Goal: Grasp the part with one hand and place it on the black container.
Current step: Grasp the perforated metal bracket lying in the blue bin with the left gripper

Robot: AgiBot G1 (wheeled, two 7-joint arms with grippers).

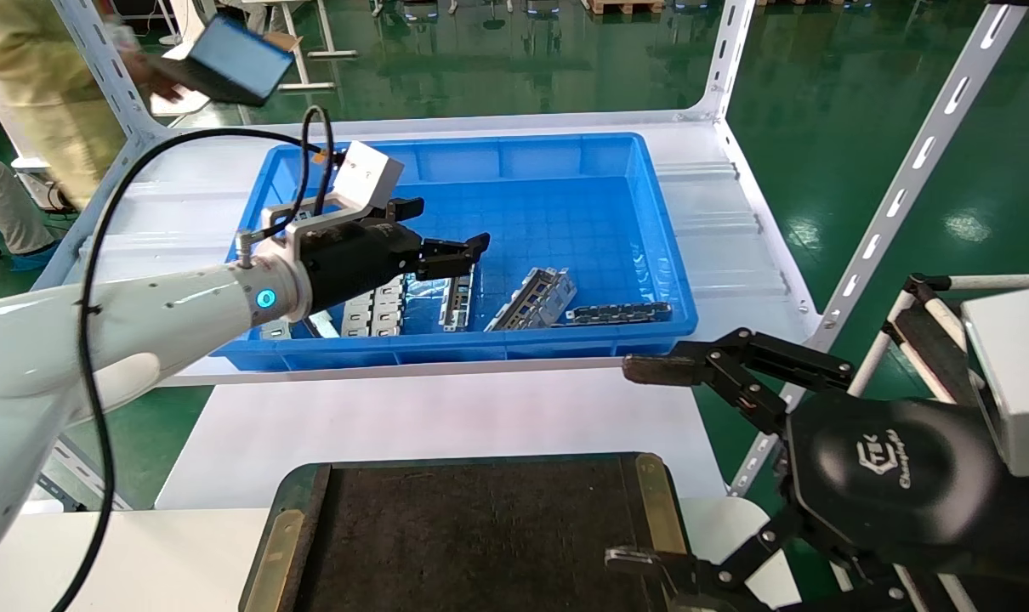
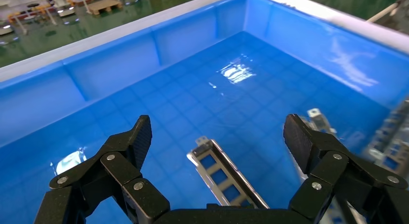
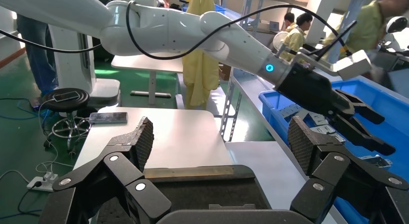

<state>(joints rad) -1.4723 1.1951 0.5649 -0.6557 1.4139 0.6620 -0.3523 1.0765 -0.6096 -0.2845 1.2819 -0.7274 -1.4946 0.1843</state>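
The part (image 1: 457,299), a narrow silver channel strip with one row of rectangular cutouts, lies on the floor of the blue bin (image 1: 446,348). My left gripper (image 1: 451,225) hovers open just above it. In the left wrist view the part (image 2: 224,173) lies between and below the spread fingers of the left gripper (image 2: 218,132), untouched. The black container (image 1: 480,535), a flat felt tray with brass side strips, sits at the near edge. My right gripper (image 1: 633,463) is open and empty beside the tray's right side; the right wrist view shows the gripper (image 3: 217,137) above the tray (image 3: 193,195).
Wider slotted silver plates (image 1: 378,310), a silver bracket piece (image 1: 536,297) and a dark chain-like strip (image 1: 621,313) also lie in the bin. White shelf uprights (image 1: 906,187) stand at the right. A person with a tablet (image 1: 225,59) stands at the far left.
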